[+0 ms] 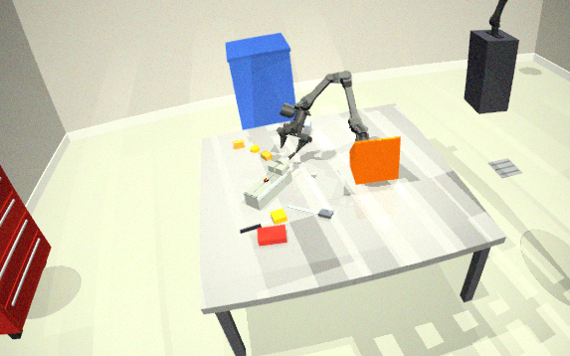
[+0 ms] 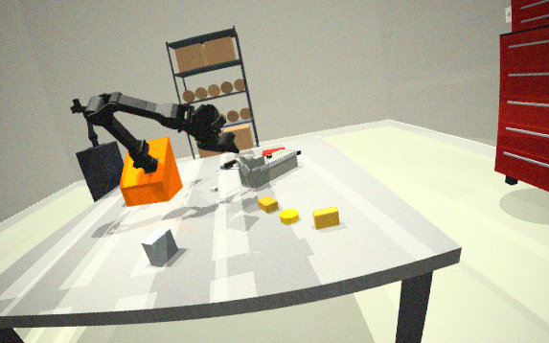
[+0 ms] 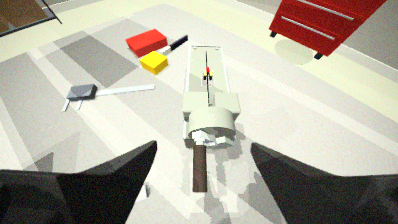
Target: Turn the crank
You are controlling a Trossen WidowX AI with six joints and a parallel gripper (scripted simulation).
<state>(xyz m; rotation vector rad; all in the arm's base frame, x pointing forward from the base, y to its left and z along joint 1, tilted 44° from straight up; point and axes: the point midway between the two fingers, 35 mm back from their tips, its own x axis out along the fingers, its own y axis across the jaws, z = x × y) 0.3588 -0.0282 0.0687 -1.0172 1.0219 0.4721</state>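
Observation:
The grey-green crank machine point(image 1: 259, 200) point(image 2: 278, 169) point(image 3: 217, 62) stands on the table. Its brown crank handle point(image 3: 199, 169) points toward the wrist camera from the round hub point(image 3: 212, 120). The slide's red pointer point(image 1: 266, 179) point(image 3: 208, 70) is on the long slot, close to the small brass marks point(image 3: 212, 75); in the wrist view it appears slightly to their far side, but exact level is too small to tell. My gripper point(image 1: 286, 152) point(image 3: 204, 145) is open and empty. Its fingers stand wide on either side of the handle in the wrist view; contact is not visible.
An orange box point(image 1: 376, 161) point(image 2: 151, 174) stands near the arm's base. Yellow pieces point(image 1: 238, 144) point(image 2: 288, 217) lie behind the machine. A red block point(image 1: 272, 235) point(image 3: 146, 42), yellow block point(image 1: 279, 216) point(image 3: 154, 62) and grey-headed tool point(image 1: 325, 213) point(image 3: 82, 92) lie in front of it. A grey block point(image 2: 160, 247) stands farther off.

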